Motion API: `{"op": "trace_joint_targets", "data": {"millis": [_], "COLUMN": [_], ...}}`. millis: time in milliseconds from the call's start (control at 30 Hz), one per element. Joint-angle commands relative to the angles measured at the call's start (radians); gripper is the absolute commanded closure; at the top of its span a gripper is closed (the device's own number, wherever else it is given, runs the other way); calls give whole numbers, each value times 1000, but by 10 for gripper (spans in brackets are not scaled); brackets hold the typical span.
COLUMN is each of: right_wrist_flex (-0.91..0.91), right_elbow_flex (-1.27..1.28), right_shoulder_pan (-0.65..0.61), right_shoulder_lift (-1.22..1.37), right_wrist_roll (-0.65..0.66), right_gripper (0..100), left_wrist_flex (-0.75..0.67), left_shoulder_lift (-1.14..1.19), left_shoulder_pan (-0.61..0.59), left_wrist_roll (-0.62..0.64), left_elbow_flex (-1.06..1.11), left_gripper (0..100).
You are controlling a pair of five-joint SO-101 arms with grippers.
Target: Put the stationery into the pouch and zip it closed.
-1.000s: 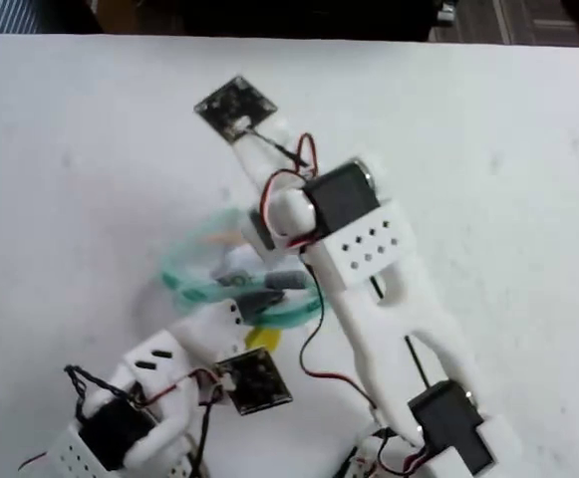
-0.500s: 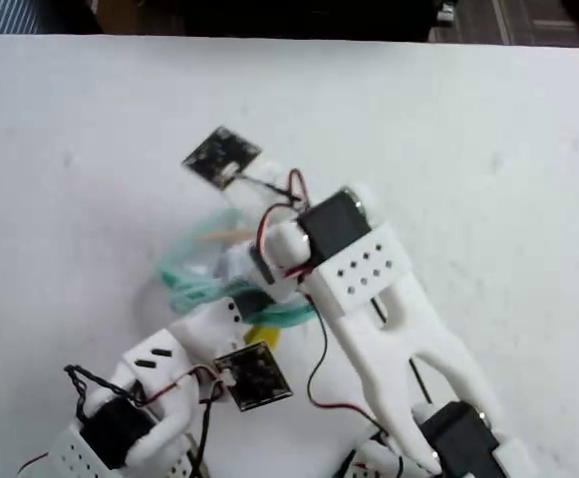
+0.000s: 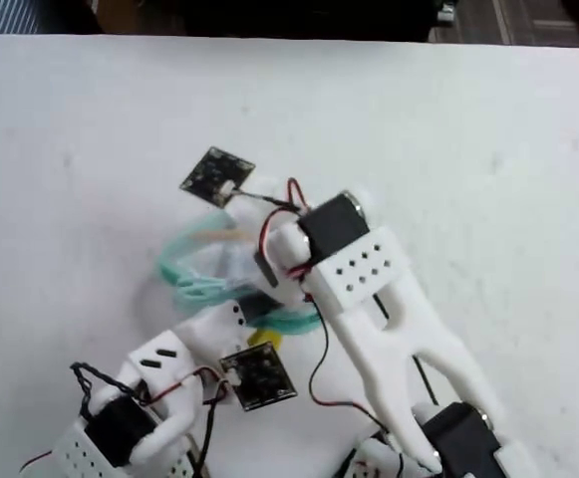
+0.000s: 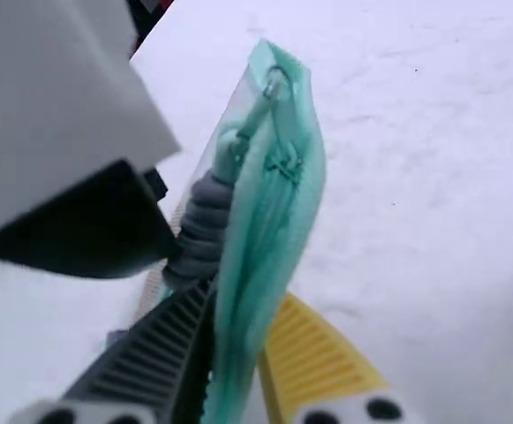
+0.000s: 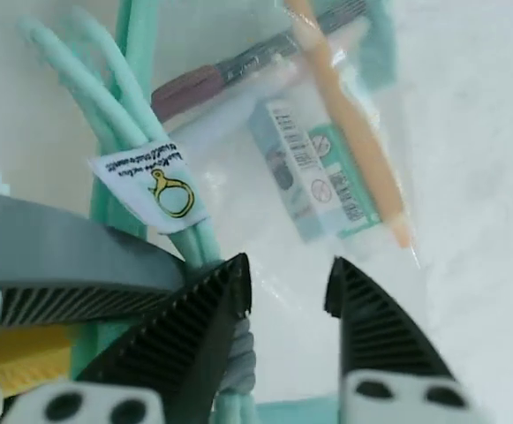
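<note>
A clear pouch [image 3: 191, 271] with teal edging lies at mid-table. My left gripper [image 4: 238, 353] is shut on the pouch's teal zipper edge [image 4: 278, 203], pinched between its grey finger and its yellow finger [image 4: 313, 362]. A grey ribbed pull [image 4: 201, 231] sits by that edge. My right gripper [image 5: 287, 274] hangs open just over the clear pouch [image 5: 269, 234], its black fingers [image 5: 194, 336] apart. Inside lie an orange pencil [image 5: 353, 132], a dark red pen [image 5: 230, 71] and a small labelled block [image 5: 313, 172]. In the high view the left gripper is at the pouch's near edge [image 3: 254, 299].
The white table [image 3: 488, 149] stretches wide to the right and far side. A white tag [image 5: 150, 181] hangs on the teal cords [image 5: 106, 97]. The right arm's white body [image 3: 389, 319] runs from the pouch toward the near right edge.
The right arm has swung down and toward the near left, bringing its gripper lower over the pouch. The left arm has kept its hold on the pouch edge.
</note>
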Motion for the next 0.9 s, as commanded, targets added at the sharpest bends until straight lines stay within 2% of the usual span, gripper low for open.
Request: {"op": "trace_joint_targets", "data": {"millis": [0,100,233,333,500,667,867], "right_wrist_flex": [36,36,35,33,28,27,25], "right_elbow_flex": [71,127,190,195,169,12,-152], "right_shoulder_pan": [16,19,13,15,22,88,205], "right_shoulder_lift": [-16,-16,-16,-12,-15,-15,-16], "right_wrist_roll": [41,115,149,149,149,130,17], "right_gripper": [817,850,896,981,981,980,980], "left_wrist_flex": [-25,-25,-26,-26,-26,-26,-41], "left_shoulder_lift": [-7,-7,-7,-7,-7,-7,-7], "left_shoulder_pan": [-28,-28,-28,-28,-28,-28,-61], "left_wrist_roll": [-8,-8,-8,-8,-8,-3,2], "left_elbow_flex": [-25,-25,-25,-25,-25,-26,-34], "left_gripper": [977,977,977,977,977,977,977]}}
